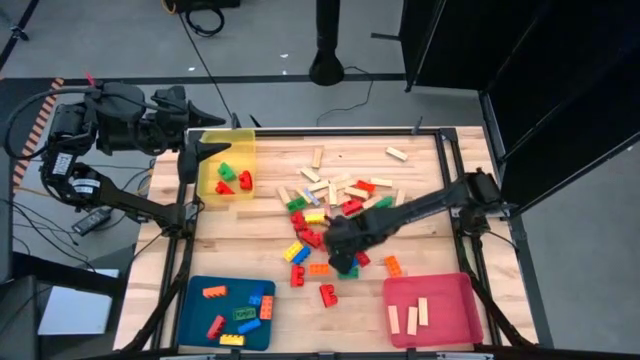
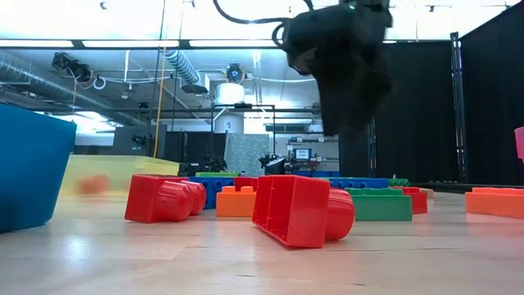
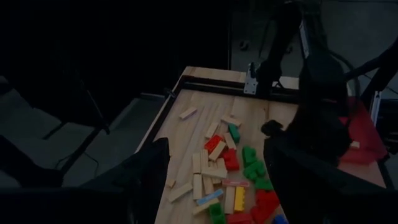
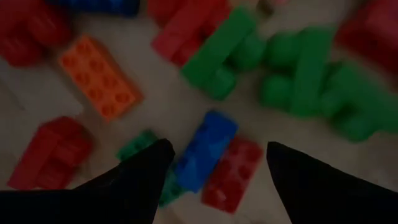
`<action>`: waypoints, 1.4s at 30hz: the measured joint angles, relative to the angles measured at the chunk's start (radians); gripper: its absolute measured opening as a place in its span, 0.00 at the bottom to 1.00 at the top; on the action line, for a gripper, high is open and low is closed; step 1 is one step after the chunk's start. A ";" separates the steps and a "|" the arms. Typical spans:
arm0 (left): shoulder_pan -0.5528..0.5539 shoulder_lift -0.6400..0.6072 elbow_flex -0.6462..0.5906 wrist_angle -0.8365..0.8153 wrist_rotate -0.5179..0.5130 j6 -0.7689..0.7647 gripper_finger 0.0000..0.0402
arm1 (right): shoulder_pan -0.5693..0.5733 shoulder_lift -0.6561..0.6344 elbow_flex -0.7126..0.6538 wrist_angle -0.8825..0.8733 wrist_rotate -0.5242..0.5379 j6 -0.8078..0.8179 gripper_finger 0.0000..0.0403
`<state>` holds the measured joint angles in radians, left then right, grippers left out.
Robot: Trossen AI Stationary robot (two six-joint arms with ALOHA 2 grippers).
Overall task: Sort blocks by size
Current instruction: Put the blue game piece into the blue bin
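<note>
Right gripper [image 4: 214, 163] low over the pile of bumpy plastic blocks [image 1: 330, 225], fingers spread wide, a blue brick [image 4: 205, 149] lying flat between them, smooth wooden bars [image 1: 330, 185] farther off, left gripper [image 1: 205, 148] open beside the yellow tray [image 1: 246, 150].

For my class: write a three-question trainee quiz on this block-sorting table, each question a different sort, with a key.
1. True or false: the pink tray holds only pale wooden bars.
2. Multiple choice: the right end effector is over
A. the yellow tray
B. the loose pile of blocks at mid-table
C. the blue tray
3. Fill in: in the right wrist view, the brick lying between the right end effector's open fingers is ____.

Key: 1 true; 2 B; 3 blue.
</note>
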<state>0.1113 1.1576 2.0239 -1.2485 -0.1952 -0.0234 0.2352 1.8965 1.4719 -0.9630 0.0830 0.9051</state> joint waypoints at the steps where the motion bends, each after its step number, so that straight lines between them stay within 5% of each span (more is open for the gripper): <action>1: 0.000 0.000 0.000 0.000 0.000 0.011 0.67 | 0.011 0.005 -0.017 0.014 0.003 0.019 0.71; 15: 0.000 0.001 0.000 0.000 -0.010 0.023 0.67 | 0.042 0.128 -0.066 0.138 0.012 0.086 0.66; 27: 0.000 0.001 0.000 0.000 -0.009 0.023 0.67 | 0.022 0.102 -0.066 0.112 0.006 0.065 0.03; 42: 0.000 0.001 0.000 0.001 -0.019 0.021 0.67 | -0.024 0.036 0.057 0.062 0.074 -0.079 0.04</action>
<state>0.1116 1.1584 2.0239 -1.2478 -0.2138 -0.0029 0.2116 1.9328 1.5291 -0.9009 0.1565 0.8257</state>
